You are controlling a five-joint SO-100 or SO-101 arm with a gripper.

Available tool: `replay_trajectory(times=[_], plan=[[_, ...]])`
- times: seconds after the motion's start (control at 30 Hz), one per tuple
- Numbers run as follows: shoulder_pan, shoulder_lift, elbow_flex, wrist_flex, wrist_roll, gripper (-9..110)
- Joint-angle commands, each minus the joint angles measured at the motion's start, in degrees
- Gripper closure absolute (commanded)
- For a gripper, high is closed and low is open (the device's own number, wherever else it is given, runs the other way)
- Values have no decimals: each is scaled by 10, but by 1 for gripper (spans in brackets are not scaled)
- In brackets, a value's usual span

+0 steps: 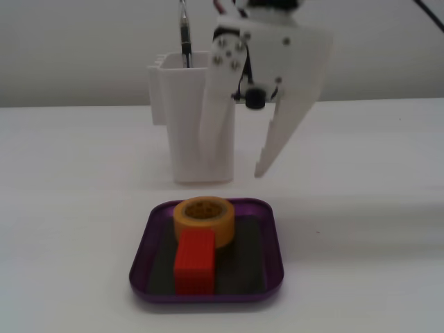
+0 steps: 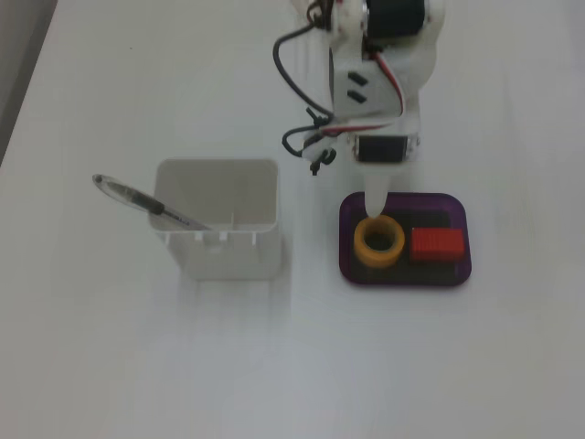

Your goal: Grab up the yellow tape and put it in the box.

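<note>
The yellow tape [image 1: 223,226] lies flat inside the purple box [image 1: 274,244], at its far side in this fixed view. It lies just beside a red block [image 1: 194,260] that also lies in the box. My white gripper [image 1: 233,168] hangs open and empty above the box's far edge, clear of the tape. In the fixed view from above, the gripper [image 2: 377,207] points down at the box's rim [image 2: 402,278], just above the tape [image 2: 360,243], with the red block [image 2: 436,244] to the tape's right.
A tall white pen-holder container [image 1: 182,118] stands some way behind the gripper, with a pen [image 1: 184,35] sticking out. From above, the container [image 2: 218,240] is left of the box and the pen [image 2: 146,203] leans out to the left. The table is white.
</note>
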Motion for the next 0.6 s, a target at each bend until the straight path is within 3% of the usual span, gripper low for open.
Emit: replay_trajectory(times=[0.0,0.3,0.57], plan=[[-5,102,-55,64,-2,88],[-35,363,-18,149,6,89],[-10,611,277,140,-2,89]])
